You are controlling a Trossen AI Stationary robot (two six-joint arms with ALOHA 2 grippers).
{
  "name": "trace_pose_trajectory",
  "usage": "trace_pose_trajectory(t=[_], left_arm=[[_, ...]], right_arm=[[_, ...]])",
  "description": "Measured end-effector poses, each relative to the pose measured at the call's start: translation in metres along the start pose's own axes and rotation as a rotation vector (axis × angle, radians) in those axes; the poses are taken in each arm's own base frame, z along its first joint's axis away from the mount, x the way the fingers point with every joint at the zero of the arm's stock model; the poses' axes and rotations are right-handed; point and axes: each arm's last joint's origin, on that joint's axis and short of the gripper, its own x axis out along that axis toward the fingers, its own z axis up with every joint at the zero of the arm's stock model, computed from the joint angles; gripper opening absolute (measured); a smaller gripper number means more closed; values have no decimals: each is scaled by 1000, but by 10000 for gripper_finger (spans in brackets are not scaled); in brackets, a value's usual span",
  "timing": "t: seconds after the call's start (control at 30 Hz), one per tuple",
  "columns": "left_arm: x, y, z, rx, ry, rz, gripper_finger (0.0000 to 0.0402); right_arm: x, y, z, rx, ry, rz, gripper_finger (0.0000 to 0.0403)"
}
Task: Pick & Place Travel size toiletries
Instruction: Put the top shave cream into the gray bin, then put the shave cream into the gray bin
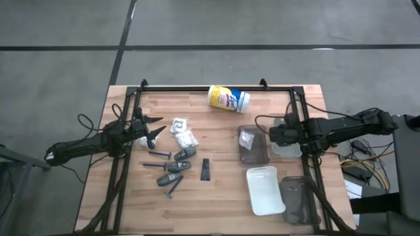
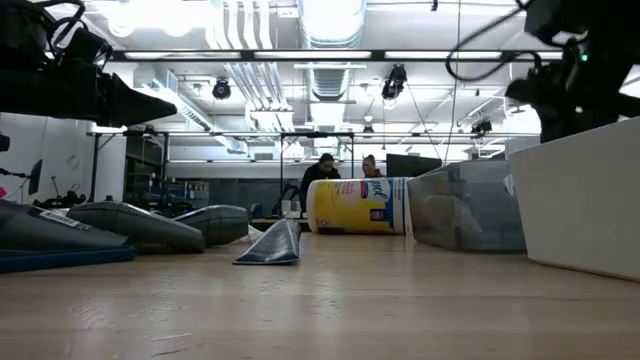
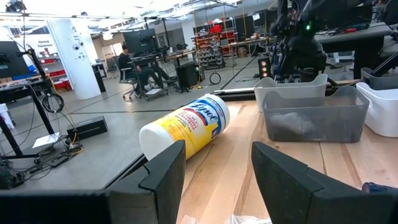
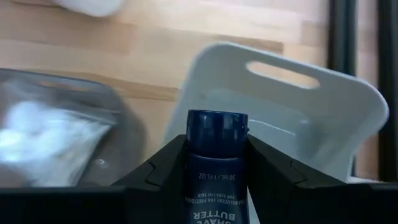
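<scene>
Toiletries: a dark blue tube [image 4: 214, 168] sits clamped between the jaws of the right gripper [image 1: 274, 136], above the clear trays near the bench's right edge; a white packet [image 1: 247, 138] lies inside one clear tray [image 1: 262, 157]. Remaining tubes, packets and sticks [image 1: 176, 160] lie on the bench left of centre. Left gripper [image 1: 156, 128], jaws apart, holding nothing, hovers near the left edge beside them. A yellow-and-white canister [image 1: 228, 98] lies at the far edge.
</scene>
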Motion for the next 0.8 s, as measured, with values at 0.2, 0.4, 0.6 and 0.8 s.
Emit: trace_pose_trajectory(t=[0.2, 0.4, 0.6, 0.8], left_arm=[[0, 0, 0, 0, 0, 0, 190], [0, 0, 0, 0, 0, 0, 190], [0, 0, 0, 0, 0, 0, 190], [0, 0, 0, 0, 0, 0, 190]], right_arm=[[13, 2, -7, -4, -28, -73, 137], [20, 8, -9, -23, -40, -117, 133], [25, 12, -12, -48, -39, -156, 175], [27, 13, -13, -55, -38, -163, 217]])
